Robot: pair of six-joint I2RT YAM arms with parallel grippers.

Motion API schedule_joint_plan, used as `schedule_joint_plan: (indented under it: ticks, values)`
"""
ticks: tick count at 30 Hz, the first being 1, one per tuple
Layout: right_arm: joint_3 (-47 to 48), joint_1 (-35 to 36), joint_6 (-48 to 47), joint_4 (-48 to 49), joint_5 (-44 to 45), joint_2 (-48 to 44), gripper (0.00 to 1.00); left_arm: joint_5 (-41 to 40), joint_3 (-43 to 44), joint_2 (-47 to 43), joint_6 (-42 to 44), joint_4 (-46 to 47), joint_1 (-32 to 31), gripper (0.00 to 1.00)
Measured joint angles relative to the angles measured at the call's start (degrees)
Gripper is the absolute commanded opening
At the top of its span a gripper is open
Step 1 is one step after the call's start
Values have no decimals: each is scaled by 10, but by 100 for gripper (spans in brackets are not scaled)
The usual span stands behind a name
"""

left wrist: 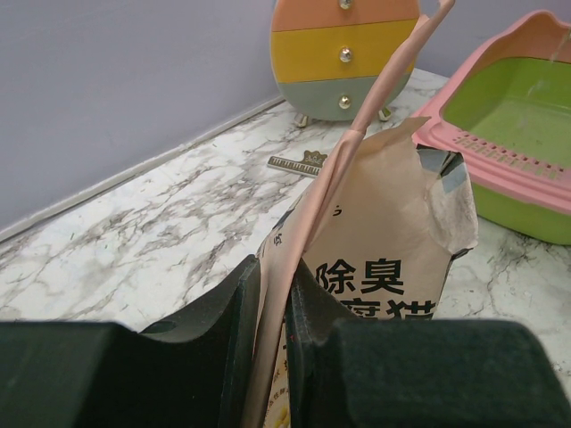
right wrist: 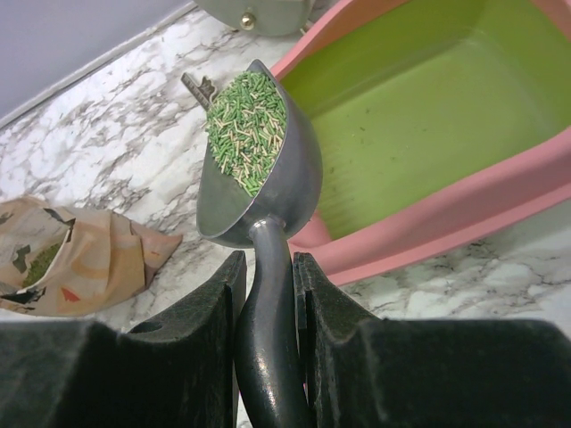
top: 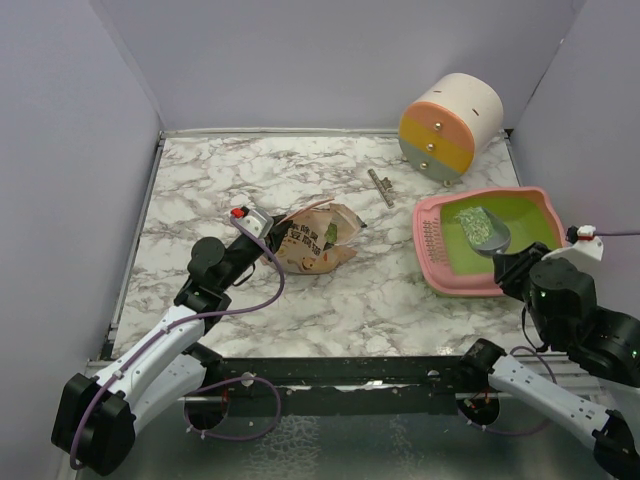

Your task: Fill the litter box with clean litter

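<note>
The pink litter box (top: 432,250) with its lime-green inside stands at the right. In the right wrist view its green floor (right wrist: 419,116) shows only a few specks. My right gripper (right wrist: 266,267) is shut on the handle of a silver scoop (right wrist: 299,169). The scoop is heaped with green and pale litter (right wrist: 247,129) and hangs over the box's green inside. From above, the loaded scoop (top: 497,240) is over the box's middle. My left gripper (left wrist: 274,294) is shut on the pink top strip of the tan paper bag (left wrist: 393,241), which lies open left of the box (top: 315,240).
A round cream drum (top: 450,125) with orange, yellow and grey bands stands at the back right, behind the box. A small metal clip (top: 380,186) lies on the marble table between bag and drum. Pale lavender-grey walls close in the left, back and right.
</note>
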Motion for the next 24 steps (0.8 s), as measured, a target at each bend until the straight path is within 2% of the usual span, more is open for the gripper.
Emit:
schedule_joint_plan:
  ticks: [9,24]
  values:
    - [75,46,40,-103,67,3,1,0,0,1,-2,0,0,20]
    - [111,58,-30,-120,110,7,1,0,0,1,-3,0,-6,20]
